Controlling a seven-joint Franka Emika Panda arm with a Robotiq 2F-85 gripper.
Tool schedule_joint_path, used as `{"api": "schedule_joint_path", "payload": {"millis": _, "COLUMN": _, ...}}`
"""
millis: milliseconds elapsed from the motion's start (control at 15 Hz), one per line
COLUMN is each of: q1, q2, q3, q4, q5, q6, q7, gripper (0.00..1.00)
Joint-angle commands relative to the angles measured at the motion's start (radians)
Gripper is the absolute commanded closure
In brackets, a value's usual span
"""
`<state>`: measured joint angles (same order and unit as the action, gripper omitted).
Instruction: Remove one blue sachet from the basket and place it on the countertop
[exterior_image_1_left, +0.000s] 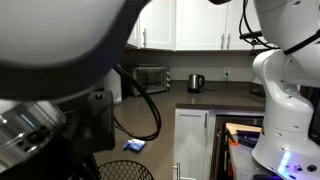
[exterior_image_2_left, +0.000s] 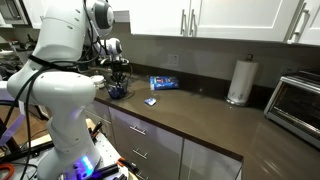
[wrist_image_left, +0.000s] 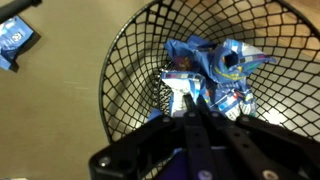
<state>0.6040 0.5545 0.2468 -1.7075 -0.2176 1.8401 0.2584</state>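
At far left a blue packet lies on the countertop, apart from the basket. Sachets are heaped inside the basket. The gripper hangs over them with its fingers drawn together; I cannot tell whether they pinch one.

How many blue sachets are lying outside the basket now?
1: the blue sachet on the countertop near the basket. Others are bunched inside it, partly hidden.
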Motion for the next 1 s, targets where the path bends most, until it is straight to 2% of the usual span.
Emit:
{"api": "schedule_joint_path", "payload": {"millis": 0, "q1": -0.011, "q2": -0.09, "q3": 0.004, "q4": -0.036, "q5": 0.005, "q6": -0.027, "q7": 0.005, "gripper": 0.97}}
{"api": "schedule_joint_path", "payload": {"millis": 467, "q1": -0.065, "q2": -0.251, "q3": -0.007, "q4": -0.114, "q5": 0.013, "q6": 0.022, "q7": 0.07, "gripper": 0.97}}
{"api": "schedule_joint_path", "payload": {"millis": 733, "q1": -0.135, "q2": -0.344, "q3": -0.004, "q4": -0.213, "q5": 0.035, "q6": 0.056, "q7": 0.126, "gripper": 0.96}}
{"api": "schedule_joint_path", "payload": {"millis": 933, "q1": -0.172, "q2": -0.406, "q3": 0.0, "q4": -0.314, "q5": 0.047, "q6": 0.131, "q7": 0.147, "gripper": 0.94}}
